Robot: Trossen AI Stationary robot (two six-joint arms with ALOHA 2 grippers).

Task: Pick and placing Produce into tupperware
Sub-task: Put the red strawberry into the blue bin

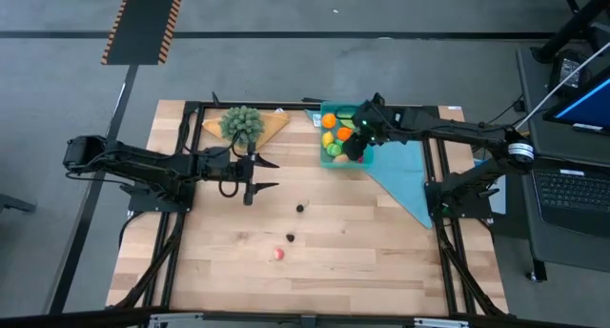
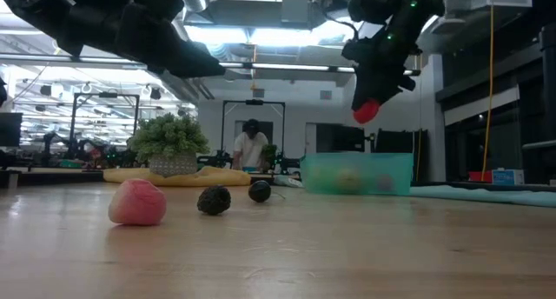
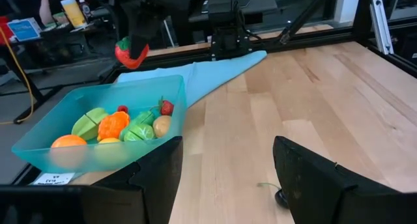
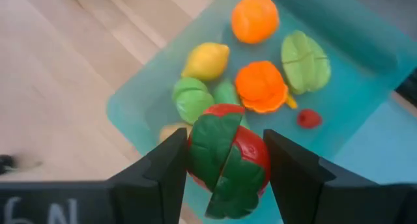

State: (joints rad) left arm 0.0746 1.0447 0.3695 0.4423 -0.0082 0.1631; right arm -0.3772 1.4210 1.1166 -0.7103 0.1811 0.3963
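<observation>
R gripper (image 4: 225,178) jaws clamped on red toy w/ green leaf (image 4: 228,162), hovering over teal tupperware (image 3: 58,116) — prob. lined up for drop among produce already inside. L gripper (image 1: 262,174) jaws wide, empty, idle mid-counter. Three pieces (image 1: 279,254) left on wood counter (image 1: 362,252); blue cloth (image 1: 405,171) beside box — lab behind.

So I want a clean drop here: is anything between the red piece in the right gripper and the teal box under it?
Nothing visible. The right gripper holds the red and green produce piece above the tupperware; only open air and the pieces already inside lie below. The left gripper waits apart over the table.
</observation>
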